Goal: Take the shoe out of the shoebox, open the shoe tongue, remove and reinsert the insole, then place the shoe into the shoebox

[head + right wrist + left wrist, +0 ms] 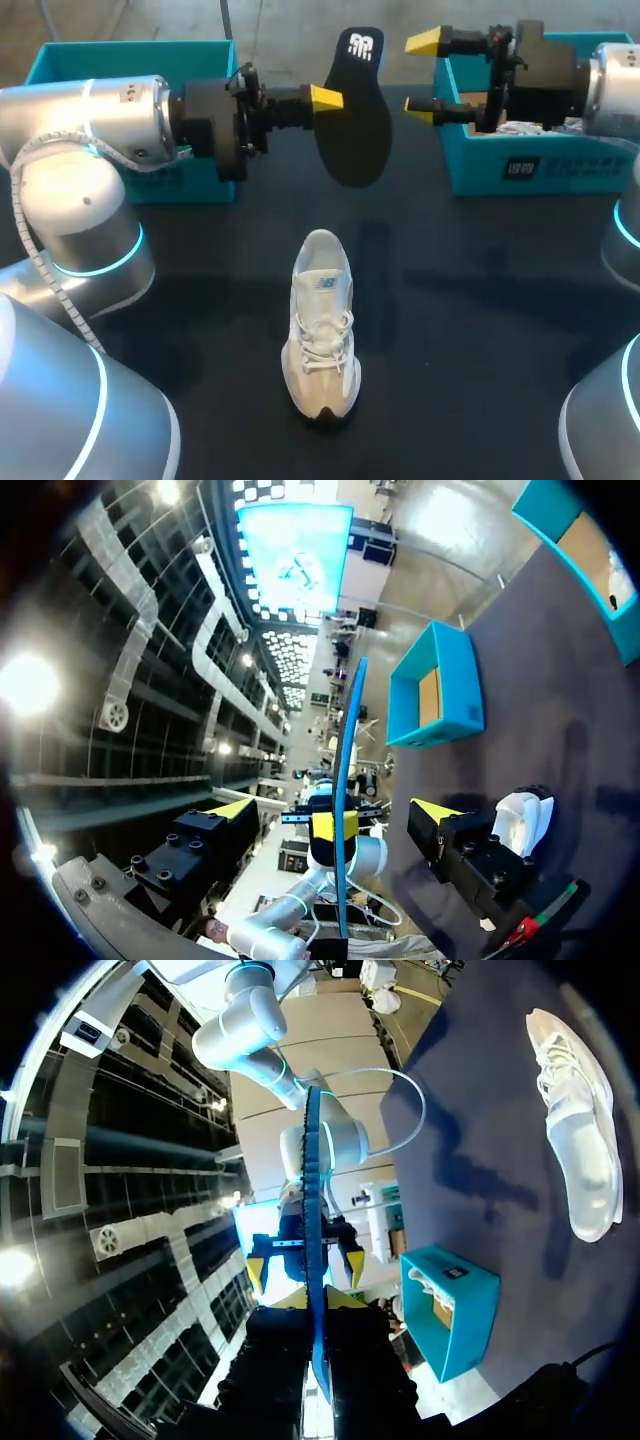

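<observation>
Overhead, the left gripper was clamped on one edge of the black insole, holding it in the air at the upper middle of the frame. The right gripper hung at the upper right, fingers spread wide and gripping nothing, just beside the insole and by the teal shoebox. The white shoe stood on its sole at the centre of the dark table — outside the shoebox. A second teal box sat at the upper left.

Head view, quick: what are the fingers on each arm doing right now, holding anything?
Left gripper: shut on the black insole, held up above the table.
Right gripper: open, holding nothing.
</observation>
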Robot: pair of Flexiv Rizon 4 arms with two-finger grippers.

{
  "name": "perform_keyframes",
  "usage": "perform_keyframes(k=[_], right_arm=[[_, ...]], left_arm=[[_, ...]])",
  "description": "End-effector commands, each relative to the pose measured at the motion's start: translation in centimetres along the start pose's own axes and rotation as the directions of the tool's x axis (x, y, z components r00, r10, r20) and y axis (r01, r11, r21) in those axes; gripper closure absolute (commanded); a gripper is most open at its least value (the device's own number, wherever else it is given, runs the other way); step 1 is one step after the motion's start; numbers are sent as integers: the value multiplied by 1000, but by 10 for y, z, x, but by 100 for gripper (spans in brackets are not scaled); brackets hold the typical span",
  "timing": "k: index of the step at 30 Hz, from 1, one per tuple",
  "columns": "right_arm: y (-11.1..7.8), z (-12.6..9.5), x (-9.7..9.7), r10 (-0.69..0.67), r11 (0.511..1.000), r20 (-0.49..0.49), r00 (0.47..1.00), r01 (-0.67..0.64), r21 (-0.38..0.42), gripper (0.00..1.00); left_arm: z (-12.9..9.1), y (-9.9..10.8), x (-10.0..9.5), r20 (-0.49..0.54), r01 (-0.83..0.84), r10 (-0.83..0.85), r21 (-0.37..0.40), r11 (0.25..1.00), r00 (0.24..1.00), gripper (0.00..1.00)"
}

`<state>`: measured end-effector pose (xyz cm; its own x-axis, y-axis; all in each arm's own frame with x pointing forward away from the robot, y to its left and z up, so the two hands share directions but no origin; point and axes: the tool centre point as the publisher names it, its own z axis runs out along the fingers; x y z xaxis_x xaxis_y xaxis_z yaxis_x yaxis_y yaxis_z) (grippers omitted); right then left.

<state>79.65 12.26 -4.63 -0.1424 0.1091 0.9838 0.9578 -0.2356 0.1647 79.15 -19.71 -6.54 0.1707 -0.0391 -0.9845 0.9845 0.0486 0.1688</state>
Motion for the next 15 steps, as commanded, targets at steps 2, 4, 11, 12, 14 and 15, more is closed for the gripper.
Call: perform_keyframes(k=[2,4,11,12,14,15], right_arm=[[-8,-22,1,-14,1000,-7,1000,14,26,0],[-11,-26,1,-22,999,-22,1000,23,36,0],[-18,-39,-3,-57,994,-32,998,60,90,0],[-19,-40,-3,-60,993,-34,998,63,98,0],[-22,-42,-4,-73,989,-27,997,76,130,0],[-24,-42,-5,-76,987,-27,997,79,139,0]], left_arm=[[-12,4,3,-13,3,-2,32,999,1000,100],[-13,4,3,-14,5,-4,41,999,1000,100],[-14,3,6,-33,-3,5,37,999,999,100],[-14,3,6,-33,-3,5,37,999,999,100],[-14,3,6,-33,-3,5,37,999,999,100],[-14,3,6,-33,-3,5,37,999,999,100]])
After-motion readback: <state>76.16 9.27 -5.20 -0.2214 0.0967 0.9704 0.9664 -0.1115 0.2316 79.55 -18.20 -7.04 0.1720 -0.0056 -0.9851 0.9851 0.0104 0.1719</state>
